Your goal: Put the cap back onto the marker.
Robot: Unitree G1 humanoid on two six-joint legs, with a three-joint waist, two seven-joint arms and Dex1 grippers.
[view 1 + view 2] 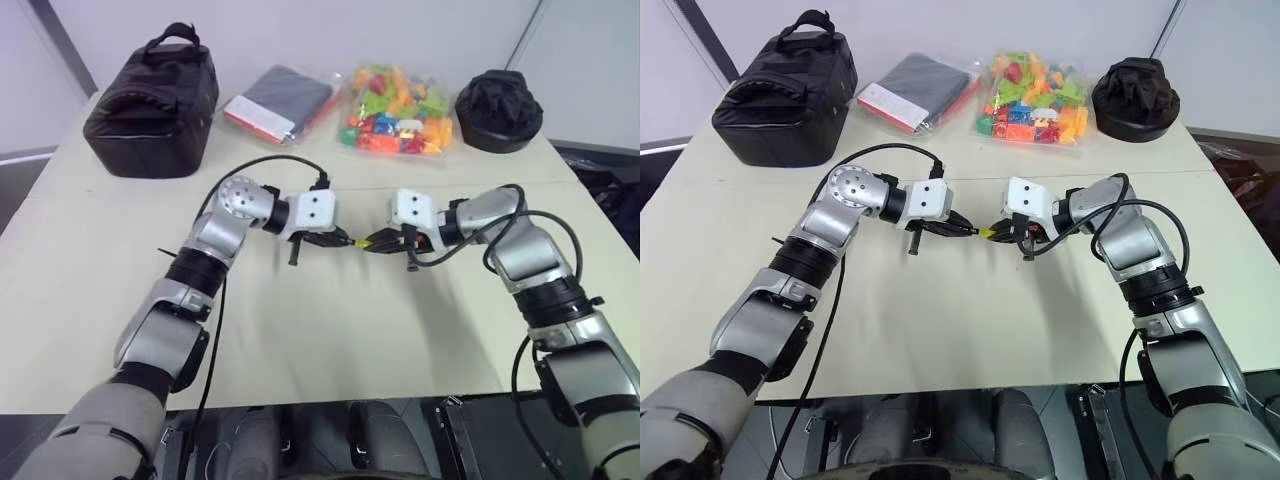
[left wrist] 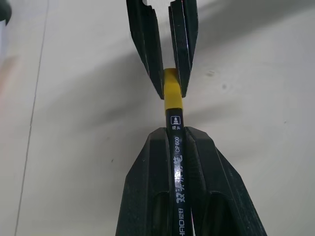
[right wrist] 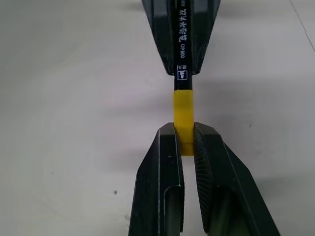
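Nearest my head camera, the two arms met above the middle of the tabletop (image 1: 420, 340), their end effectors facing tip to tip. The left end effector (image 2: 179, 142) was clamped on the marker (image 2: 178, 167), its black barrel running out between the fingers toward the right arm. The right end effector (image 3: 184, 142) was pinched on the cap (image 3: 183, 115), which sat in line with the barrel and touched its end; both were held clear above the surface. I judged this to be the seating step: whether the cap was fully home I could not tell, but the right end effector was starting to open, so the next move called for letting go of the cap and drawing back. The black bag (image 1: 150, 95), the flat pouch (image 1: 275, 100), the bag of toy blocks (image 1: 400, 110) and the dark round case (image 1: 498, 110) lay well apart along the far edge, leaving bare room around both arms.
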